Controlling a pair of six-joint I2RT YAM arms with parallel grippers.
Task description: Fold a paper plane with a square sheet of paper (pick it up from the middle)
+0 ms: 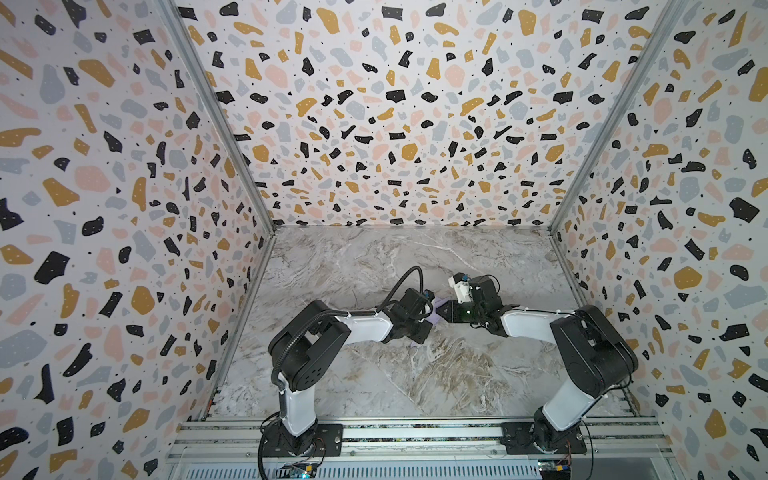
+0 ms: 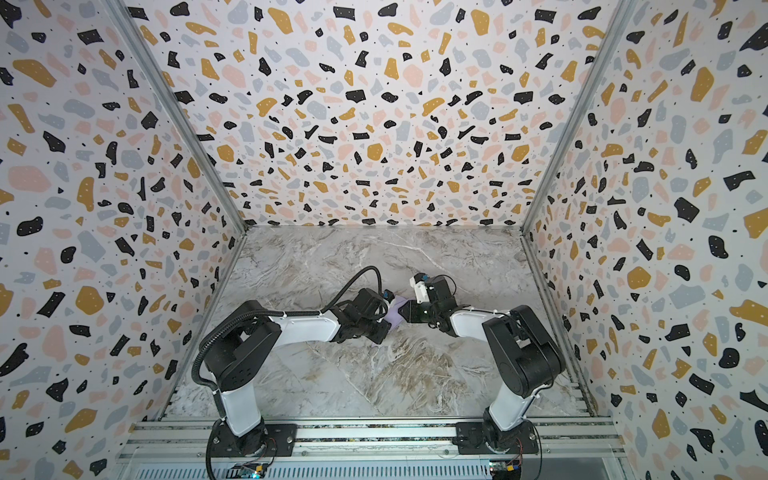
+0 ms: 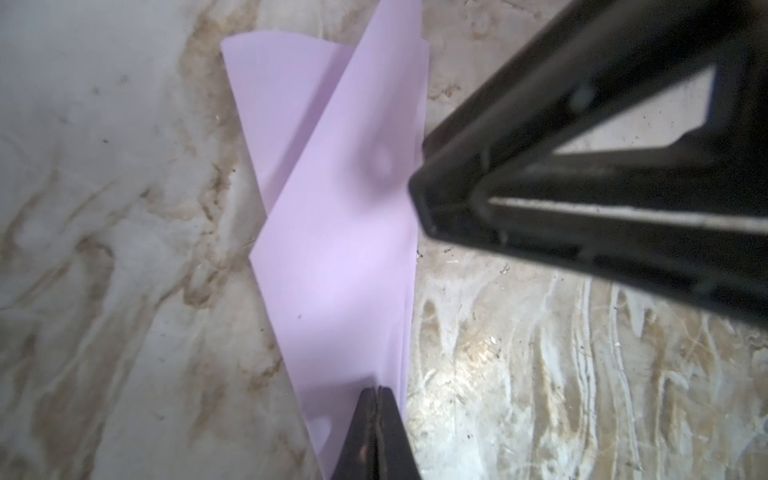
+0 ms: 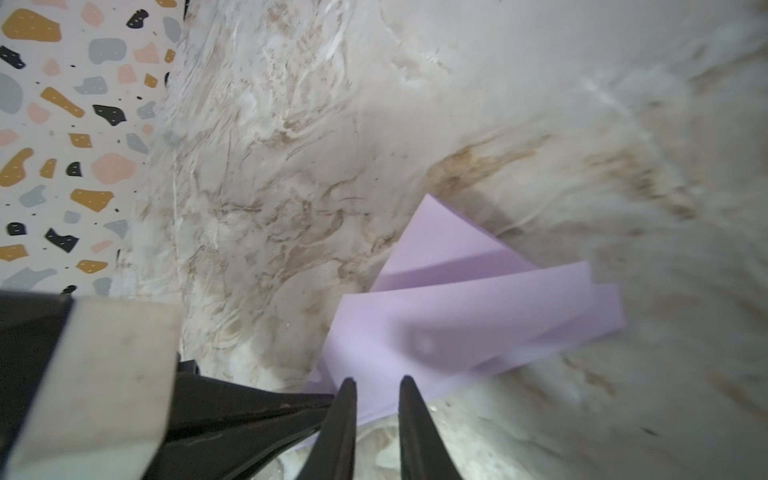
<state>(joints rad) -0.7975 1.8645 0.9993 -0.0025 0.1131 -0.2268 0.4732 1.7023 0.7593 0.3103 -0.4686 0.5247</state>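
My left hand [image 3: 377, 390] is clamped tight on one end of the paper [image 3: 340, 257]. My right hand [image 4: 376, 380] stands a sliver open, tips at the paper's edge, gripping nothing I can see. Risk here: close the right off-line and I'd crush the layers or skew the crease; tug, and thin paper tears or slips free. The paper's mid-tabletop [image 3: 540, 374], between both hands: pale lilac, part-folded, loose flaps fanning, one dimple.
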